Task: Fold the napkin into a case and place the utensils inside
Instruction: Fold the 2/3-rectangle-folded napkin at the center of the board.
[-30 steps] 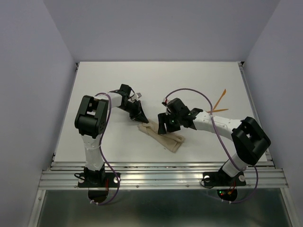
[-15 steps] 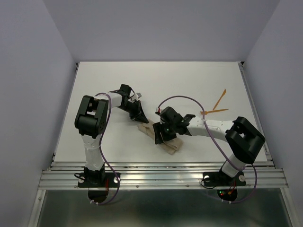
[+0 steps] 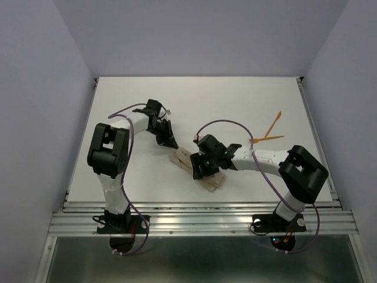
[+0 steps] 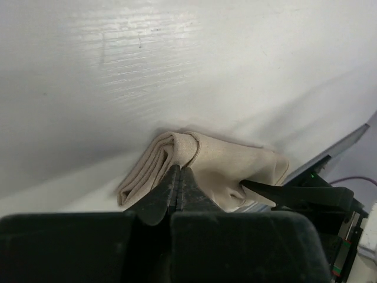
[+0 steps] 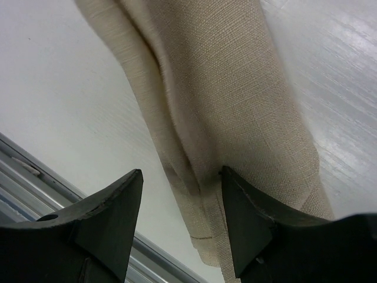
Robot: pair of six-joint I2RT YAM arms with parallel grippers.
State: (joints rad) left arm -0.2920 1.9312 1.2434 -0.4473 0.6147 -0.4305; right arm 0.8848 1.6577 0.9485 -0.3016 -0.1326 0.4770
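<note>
Top external view: the tan cloth case [image 3: 213, 180] lies slantwise on the white bench [image 3: 235, 100], near the front edge and between the two arms. The right claw [image 3: 199, 171] hangs over its middle. In the right wrist view its fingers [image 5: 112, 218] stand wide apart, one over bare bench and the other over the cloth, with the folded long edge in the gap and nothing pinched. The left claw [image 3: 171, 143] sits just off the case's far-left end, pressed fully together on nothing. Both orange utensils [image 3: 272, 125] lie close together, well apart from the case, toward the bench's right side.
</note>
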